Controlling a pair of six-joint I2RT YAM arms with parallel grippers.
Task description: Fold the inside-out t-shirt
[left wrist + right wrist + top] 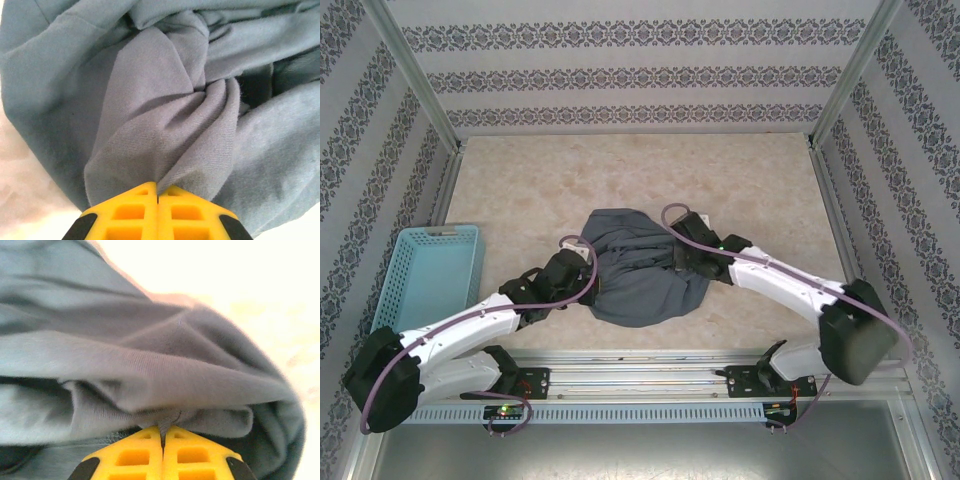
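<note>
The dark slate-grey t-shirt [638, 268] lies bunched in a rounded heap at the middle of the table. My left gripper [582, 272] is at its left edge, shut on a pinched fold of the cloth [165, 150]; the yellow fingertips [145, 197] press together with fabric rising between them. My right gripper [672, 256] is at the heap's right side, shut on another fold of the t-shirt [170, 385], a small tuck of cloth caught between its yellow fingertips [182, 437]. The neck label is hidden.
A light-blue mesh basket [428, 272] stands at the table's left edge. Bare beige tabletop [620, 170] stretches behind the heap to the patterned back wall. Metal frame posts [415, 75] rise at both sides.
</note>
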